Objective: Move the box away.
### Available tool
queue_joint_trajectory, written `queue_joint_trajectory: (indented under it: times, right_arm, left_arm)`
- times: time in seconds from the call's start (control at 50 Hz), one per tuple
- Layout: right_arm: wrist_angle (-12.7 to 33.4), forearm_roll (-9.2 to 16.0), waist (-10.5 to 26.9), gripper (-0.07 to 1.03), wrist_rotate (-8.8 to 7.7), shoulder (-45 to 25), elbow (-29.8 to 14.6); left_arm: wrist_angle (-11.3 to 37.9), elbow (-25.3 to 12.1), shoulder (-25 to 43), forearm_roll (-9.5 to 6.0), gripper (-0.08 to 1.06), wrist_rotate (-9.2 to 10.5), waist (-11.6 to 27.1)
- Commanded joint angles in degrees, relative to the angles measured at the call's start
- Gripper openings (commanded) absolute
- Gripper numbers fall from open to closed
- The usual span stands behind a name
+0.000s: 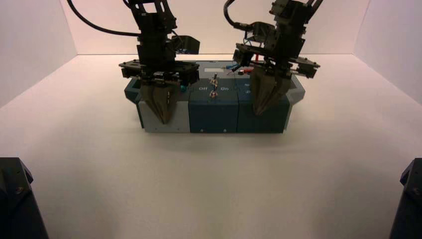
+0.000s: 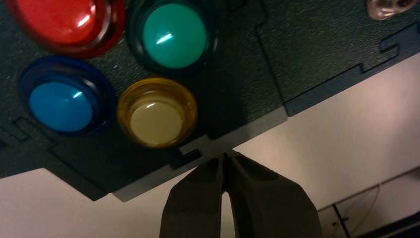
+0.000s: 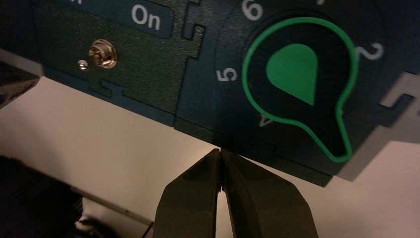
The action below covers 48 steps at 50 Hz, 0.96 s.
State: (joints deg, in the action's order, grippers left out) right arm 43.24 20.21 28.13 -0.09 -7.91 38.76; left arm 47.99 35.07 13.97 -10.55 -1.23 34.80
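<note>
The box (image 1: 214, 112) is wide, low, dark teal and grey, and stands across the middle of the table. My left gripper (image 1: 164, 118) is shut and empty, its tips against the box's near edge at the grey left module. In the left wrist view the gripper (image 2: 225, 157) touches the edge (image 2: 208, 148) below the yellow button (image 2: 157, 118). My right gripper (image 1: 259, 110) is shut and empty at the near edge of the right module. In the right wrist view the gripper (image 3: 220, 152) meets the edge below the green knob (image 3: 297, 79).
Red (image 2: 67, 20), green (image 2: 173, 34) and blue (image 2: 60, 105) buttons sit by the yellow one. A toggle switch (image 3: 101, 53) stands below the word "On". White walls enclose the table on three sides. Dark arm bases (image 1: 17, 199) stand at the near corners.
</note>
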Motion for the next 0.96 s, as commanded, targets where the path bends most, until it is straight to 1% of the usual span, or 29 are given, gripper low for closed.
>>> queue_joint_trajectory:
  times: [0.02, 0.14, 0.18, 0.22, 0.3, 0.4, 0.42, 0.44, 0.48, 0.56, 0.58, 0.6, 0.7, 0.78, 0.82, 0.96]
  right_arm:
    - [0.18, -2.02, -1.85, -0.02, -0.09, -0.44, -3.60]
    - [0.09, -3.87, -2.37, -0.02, -0.09, -2.11, -5.80]
    - [0.09, -4.57, -2.46, -0.02, -0.09, -2.55, -6.33]
    - [0.09, -4.92, -2.46, -0.02, -0.09, -2.72, -6.59]
    - [-0.35, -5.36, -2.29, -0.02, -0.18, -2.11, -5.89]
    - [-2.46, -5.36, -1.67, -0.02, -0.35, 1.85, -2.72]
    - [-3.69, -5.36, -1.58, -0.02, -0.35, 4.04, -1.32]
    - [-4.04, -5.36, -1.58, -0.02, -0.44, 4.57, -0.97]
    - [-5.54, -5.27, -1.58, -0.02, -0.35, 7.73, 0.97]
    - [-7.12, -5.27, -1.58, -0.02, -0.35, 11.07, 2.99]
    - [-8.09, -5.27, -1.58, -0.02, -0.35, 13.97, 4.48]
    - [-8.53, -5.27, -1.58, -0.02, -0.35, 15.12, 5.01]
    - [-9.84, -5.36, -1.49, -0.02, -0.35, 19.95, 6.86]
    - [-10.55, -5.63, -1.41, -0.02, -0.44, 22.06, 7.38]
    - [-10.72, -5.89, -1.49, -0.02, -0.79, 23.38, 7.65]
    - [-10.55, -6.42, -1.49, -0.02, -0.88, 24.17, 8.00]
  left_arm:
    - [-0.79, -2.72, 0.09, 0.62, -0.03, -0.44, -2.72]
    - [-0.97, -4.22, 0.70, 0.97, -0.03, -0.44, -4.31]
    - [-1.41, -4.57, 0.79, 1.32, -0.03, -0.44, -4.83]
    - [-1.41, -4.66, 0.70, 1.41, -0.03, -0.44, -5.01]
    - [-1.93, -3.52, 0.00, 1.76, -0.03, -0.44, -5.01]
    - [-3.34, 0.18, -3.69, 1.67, -0.03, -0.35, -5.01]
    - [-4.31, 2.02, -5.89, 1.67, -0.03, -0.26, -5.01]
    - [-4.66, 2.37, -6.50, 1.67, -0.03, -0.26, -5.01]
    - [-6.15, 4.57, -9.76, 1.58, -0.03, 0.09, -5.01]
    - [-7.73, 6.94, -13.80, 1.58, -0.03, 0.26, -5.01]
    - [-8.17, 8.00, -16.08, 1.58, -0.03, 0.35, -5.10]
    - [-8.53, 8.44, -17.05, 1.67, -0.03, 0.35, -5.10]
    - [-8.88, 9.76, -21.01, 1.76, -0.03, 0.18, -5.10]
    - [-8.96, 9.93, -22.68, 2.02, -0.03, 0.09, -5.19]
    - [-8.88, 9.84, -23.47, 2.02, -0.03, 0.18, -5.19]
    - [-8.70, 9.40, -24.08, 2.20, -0.03, 0.18, -5.19]
